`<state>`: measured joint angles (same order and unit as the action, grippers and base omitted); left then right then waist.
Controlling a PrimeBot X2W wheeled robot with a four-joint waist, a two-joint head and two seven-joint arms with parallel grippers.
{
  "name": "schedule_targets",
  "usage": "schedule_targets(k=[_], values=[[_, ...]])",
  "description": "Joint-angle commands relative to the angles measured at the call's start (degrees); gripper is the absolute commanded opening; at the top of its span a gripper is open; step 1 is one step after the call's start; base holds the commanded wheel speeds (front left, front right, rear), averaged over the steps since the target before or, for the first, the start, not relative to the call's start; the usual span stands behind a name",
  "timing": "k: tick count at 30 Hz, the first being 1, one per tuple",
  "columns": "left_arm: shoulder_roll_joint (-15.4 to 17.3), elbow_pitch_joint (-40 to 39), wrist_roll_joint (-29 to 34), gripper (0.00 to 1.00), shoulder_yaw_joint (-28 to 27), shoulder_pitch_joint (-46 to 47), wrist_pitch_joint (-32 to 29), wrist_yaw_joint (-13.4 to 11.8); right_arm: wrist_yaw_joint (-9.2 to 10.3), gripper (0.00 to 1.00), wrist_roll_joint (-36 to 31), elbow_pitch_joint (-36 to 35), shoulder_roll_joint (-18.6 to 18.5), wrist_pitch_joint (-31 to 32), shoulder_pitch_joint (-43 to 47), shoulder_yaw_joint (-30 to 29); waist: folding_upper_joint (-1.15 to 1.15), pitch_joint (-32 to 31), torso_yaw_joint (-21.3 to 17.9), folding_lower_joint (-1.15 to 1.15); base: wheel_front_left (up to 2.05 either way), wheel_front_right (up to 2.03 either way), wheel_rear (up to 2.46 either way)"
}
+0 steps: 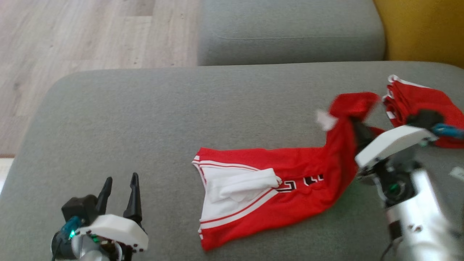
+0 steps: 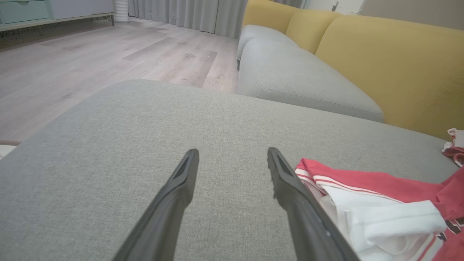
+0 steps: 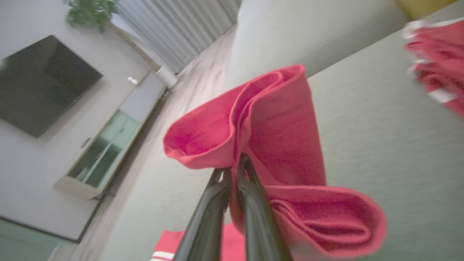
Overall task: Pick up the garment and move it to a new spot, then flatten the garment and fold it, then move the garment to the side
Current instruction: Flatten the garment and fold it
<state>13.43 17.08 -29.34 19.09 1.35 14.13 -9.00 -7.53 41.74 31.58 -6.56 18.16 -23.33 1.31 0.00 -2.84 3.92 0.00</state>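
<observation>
On the sofa cushion [image 1: 145, 119], the garment [image 1: 290, 174] was pinched for pick-up by the closed right fingers [image 3: 253, 217], left fingers [image 2: 174, 203] spread empty; letting go of the raised end was judged next.

I'm working in a home living room. I can see a big sofa [image 1: 145, 119] with grey seat cushions [image 2: 290, 79] and yellow backrests [image 2: 398, 72], a pale wood floor [image 2: 90, 61], long grey curtains [image 2: 203, 14], a flat television [image 3: 43, 83] on the wall, a low glass-fronted cabinet [image 3: 108, 145] beneath it, and a leafy plant [image 3: 90, 12].
</observation>
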Motion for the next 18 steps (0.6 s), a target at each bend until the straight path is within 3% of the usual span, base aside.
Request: schedule_targets(k=[1,8,18], values=[[0.6,-1.2,0.2,1.0,-1.9,2.4,0.2,0.2,0.04,0.0,1.4,-4.2,1.2,0.9,-0.7,1.8,0.0,0.0,0.9,0.0,0.0,0.0,0.0],[0.3,-0.5,0.3,1.0,-0.9,3.4,-0.3,0.4,0.04,0.0,8.4,-12.3,3.6,2.4,3.8,8.4,0.0,0.3,5.9,0.0,0.0,0.0,0.0],[-0.3,1.2,0.2,1.0,0.1,4.1,-0.3,0.9,0.04,0.0,17.4,-2.3,3.7,-6.7,2.5,24.1,0.0,1.3,12.0,0.0,0.0,0.0,0.0]])
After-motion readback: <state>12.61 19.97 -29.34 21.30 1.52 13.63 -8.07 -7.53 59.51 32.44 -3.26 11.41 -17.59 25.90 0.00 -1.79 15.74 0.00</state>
